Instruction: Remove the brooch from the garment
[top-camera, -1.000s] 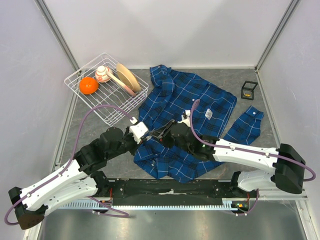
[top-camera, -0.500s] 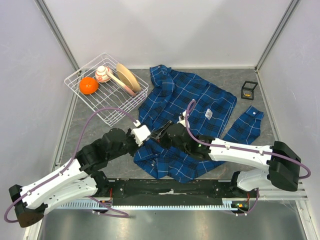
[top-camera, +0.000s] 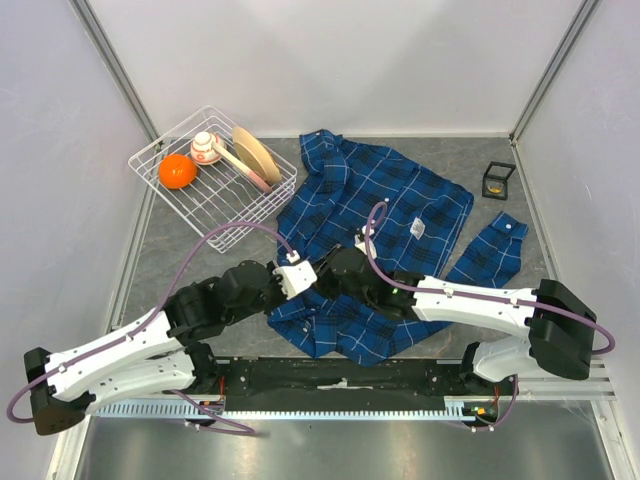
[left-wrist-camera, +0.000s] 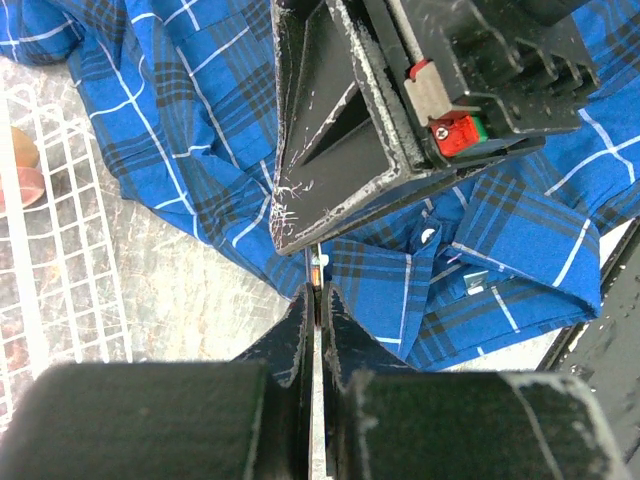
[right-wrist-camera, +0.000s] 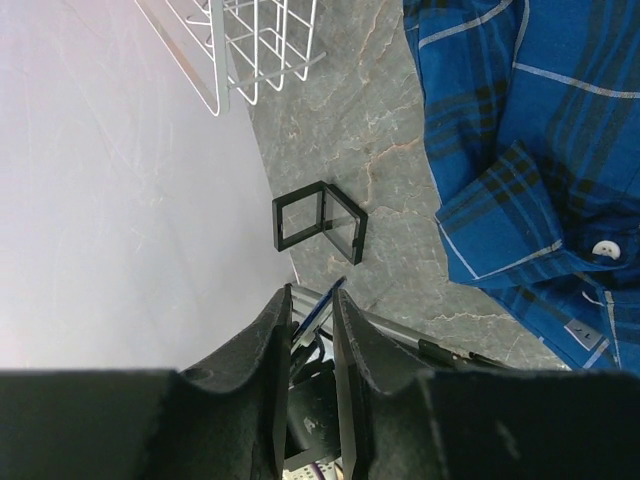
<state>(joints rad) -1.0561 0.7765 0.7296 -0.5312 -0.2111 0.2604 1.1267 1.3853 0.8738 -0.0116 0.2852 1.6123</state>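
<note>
The garment (top-camera: 400, 200), a blue plaid shirt, lies spread on the grey table, also in the left wrist view (left-wrist-camera: 170, 120) and the right wrist view (right-wrist-camera: 540, 120). My left gripper (top-camera: 308, 274) is above the shirt's near left edge. Its jaws (left-wrist-camera: 318, 290) are shut on a small orange and white piece, the brooch (left-wrist-camera: 318, 268), well above the cloth. My right gripper (top-camera: 327, 268) hovers tip to tip with it, and one of its fingers (left-wrist-camera: 330, 150) fills the upper left wrist view. Its jaws (right-wrist-camera: 312, 298) stand narrowly apart around a thin blue strip (right-wrist-camera: 322, 303).
A white wire basket (top-camera: 232, 232) at the back left holds an orange (top-camera: 177, 171) and plates; its rim shows in both wrist views (left-wrist-camera: 60, 260) (right-wrist-camera: 250, 50). A small black frame box (top-camera: 497, 180) (right-wrist-camera: 320, 225) sits by the right wall. Side walls enclose the table.
The left arm has turned a little, keeping its shut gripper up against the right gripper over the shirt's edge. The right arm shifted slightly left and its jaws have narrowed.
</note>
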